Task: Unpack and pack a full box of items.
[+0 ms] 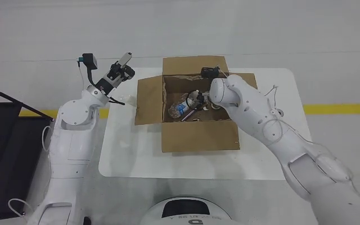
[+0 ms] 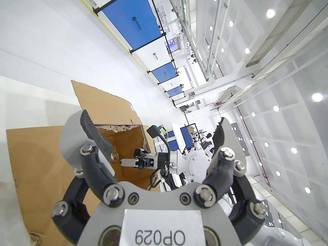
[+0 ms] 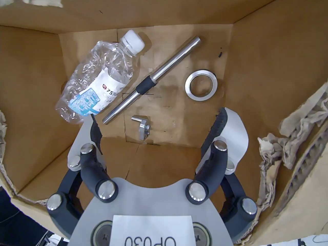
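Box (image 1: 197, 136): open on table (image 1: 129, 152); I see bottle (image 3: 97, 80), rod (image 3: 153, 78), ring (image 3: 201, 84), bracket (image 3: 143, 127) flat inside.
R gripper (image 3: 157, 116): over box, wide open, empty, above bracket, not touching.
L gripper (image 2: 153, 119): raised by box's left flap, wide open, empty.

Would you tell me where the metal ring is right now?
In the right wrist view, the metal ring lies flat on the floor of the cardboard box, beside the steel rod.
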`<state>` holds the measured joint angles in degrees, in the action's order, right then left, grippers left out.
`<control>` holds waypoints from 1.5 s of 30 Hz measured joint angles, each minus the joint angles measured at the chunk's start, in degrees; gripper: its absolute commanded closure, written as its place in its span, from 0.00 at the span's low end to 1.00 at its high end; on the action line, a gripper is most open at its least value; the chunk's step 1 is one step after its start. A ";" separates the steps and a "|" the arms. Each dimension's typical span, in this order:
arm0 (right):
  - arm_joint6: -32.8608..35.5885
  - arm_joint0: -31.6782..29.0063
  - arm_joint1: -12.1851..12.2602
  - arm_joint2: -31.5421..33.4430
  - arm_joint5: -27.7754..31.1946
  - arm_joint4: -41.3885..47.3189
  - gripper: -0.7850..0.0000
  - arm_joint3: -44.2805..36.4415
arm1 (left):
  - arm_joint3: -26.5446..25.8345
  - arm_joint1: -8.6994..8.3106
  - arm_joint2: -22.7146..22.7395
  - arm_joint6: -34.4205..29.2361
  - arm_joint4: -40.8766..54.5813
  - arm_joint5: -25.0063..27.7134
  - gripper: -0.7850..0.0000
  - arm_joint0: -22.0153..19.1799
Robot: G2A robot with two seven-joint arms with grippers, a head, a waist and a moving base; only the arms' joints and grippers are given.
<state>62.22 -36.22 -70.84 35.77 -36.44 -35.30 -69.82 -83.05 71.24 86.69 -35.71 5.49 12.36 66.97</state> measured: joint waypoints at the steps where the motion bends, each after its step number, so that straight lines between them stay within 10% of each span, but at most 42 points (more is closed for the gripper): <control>1: -0.33 0.05 -0.19 0.10 0.34 0.48 0.00 0.99 | 0.00 0.00 0.00 0.00 0.00 0.00 0.00 0.00; 18: -5.13 1.06 -4.33 -1.30 5.28 5.36 0.09 13.41 | 0.00 0.00 0.00 0.00 0.00 0.00 0.00 0.00; 24: -11.20 0.30 -5.28 -1.25 8.25 4.92 0.38 13.94 | 0.00 0.00 0.00 0.00 0.00 0.00 0.00 0.00; 31: -15.73 -0.78 -5.99 -1.06 9.38 3.21 0.17 16.07 | 0.00 0.00 0.00 0.00 0.00 0.00 0.00 0.00; 45: -16.12 -2.28 -5.97 1.13 6.56 -0.91 0.20 15.58 | 0.00 0.00 0.00 0.00 0.00 0.00 0.00 0.00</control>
<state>46.10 -38.50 -76.80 36.90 -29.88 -36.21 -54.25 -83.05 71.24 86.69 -35.71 5.49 12.36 66.97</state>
